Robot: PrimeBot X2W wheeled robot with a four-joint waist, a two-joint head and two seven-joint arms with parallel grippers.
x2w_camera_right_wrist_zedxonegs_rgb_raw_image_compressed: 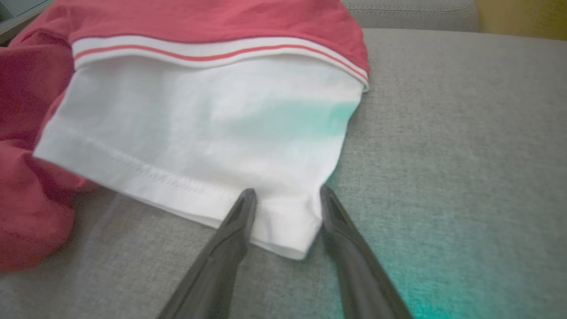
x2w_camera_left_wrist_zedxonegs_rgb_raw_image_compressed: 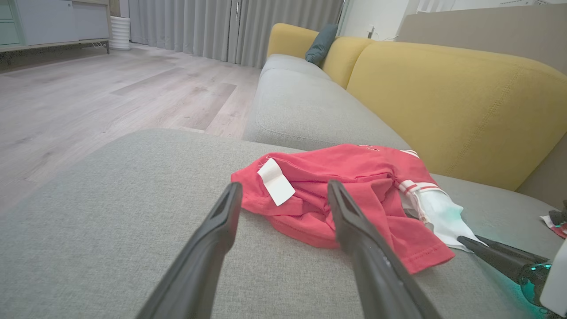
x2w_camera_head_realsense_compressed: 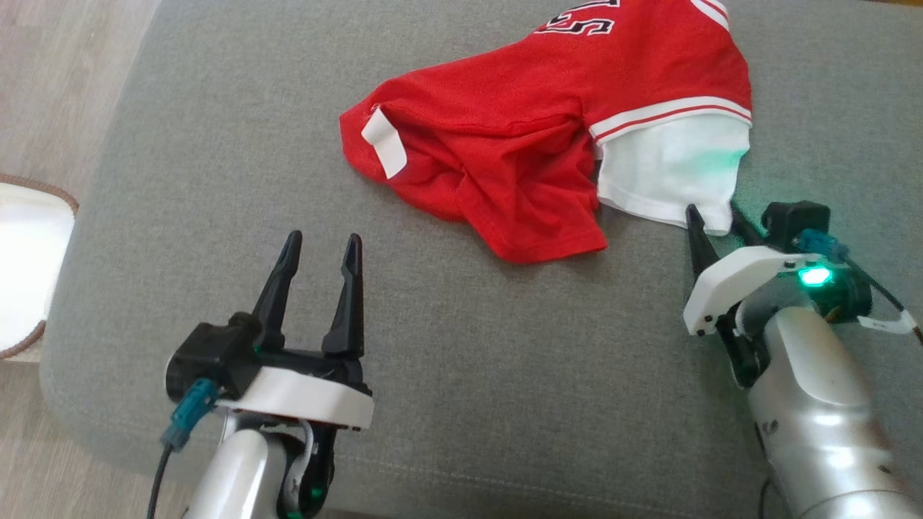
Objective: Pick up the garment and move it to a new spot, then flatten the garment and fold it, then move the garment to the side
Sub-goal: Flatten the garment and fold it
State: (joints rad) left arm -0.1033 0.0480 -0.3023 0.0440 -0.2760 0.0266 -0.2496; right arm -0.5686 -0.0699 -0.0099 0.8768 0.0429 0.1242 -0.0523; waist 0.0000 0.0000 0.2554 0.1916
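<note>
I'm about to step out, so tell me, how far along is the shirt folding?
Nothing looks done yet: the shirt lies crumpled and unfolded on the grey cushion. In hand: the right gripper has its fingers either side of the white sleeve corner, jaws apart, not clamped. The left gripper is open, short of the shirt. Left: lifting, moving, flattening, folding, setting it aside.

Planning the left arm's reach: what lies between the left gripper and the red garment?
Only bare grey cushion. In the head view the open left gripper sits short of the garment, with nothing between them.
</note>
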